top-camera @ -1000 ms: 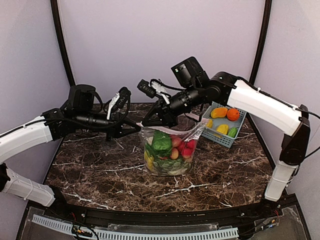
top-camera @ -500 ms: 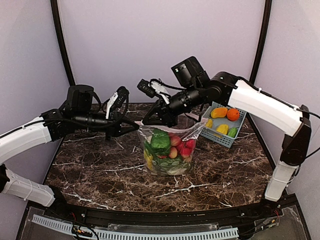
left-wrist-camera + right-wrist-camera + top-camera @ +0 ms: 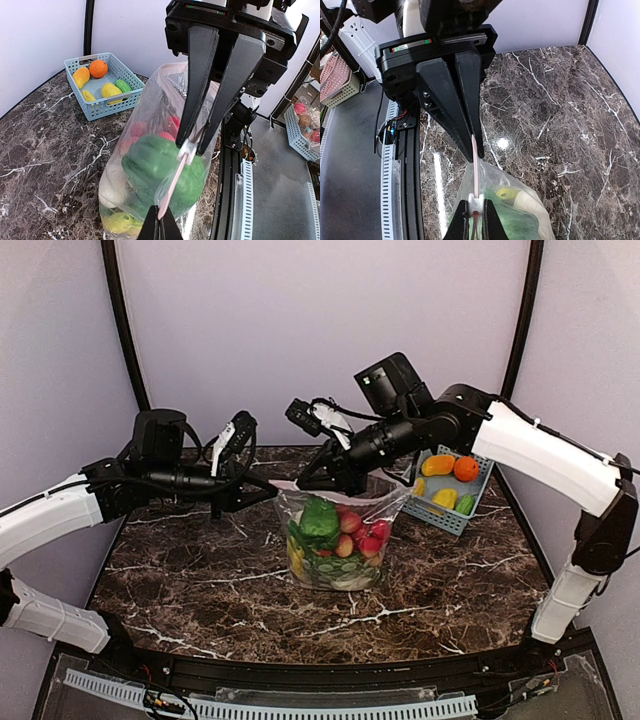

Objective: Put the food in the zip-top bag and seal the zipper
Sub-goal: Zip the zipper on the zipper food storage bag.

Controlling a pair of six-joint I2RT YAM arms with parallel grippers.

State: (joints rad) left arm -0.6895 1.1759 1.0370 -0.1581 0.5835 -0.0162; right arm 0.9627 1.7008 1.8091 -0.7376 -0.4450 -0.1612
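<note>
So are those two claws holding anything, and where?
Both hold the zip-top bag by its zipper: the left gripper pinches one end, the right gripper pinches farther along.

The table (image 3: 200,590) has a dark brown marble top with white veins. In its middle stands the clear zip-top bag (image 3: 340,540) (upright, its bottom on the stone). Near the far right edge sits a blue slatted basket (image 3: 436,517).

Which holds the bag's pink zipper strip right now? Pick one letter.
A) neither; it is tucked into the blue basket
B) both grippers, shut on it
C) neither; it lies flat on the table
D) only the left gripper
B: both wrist views show the zipper pinched by the shut left gripper and the shut right gripper, stretched between them above the zip-top bag.
</note>
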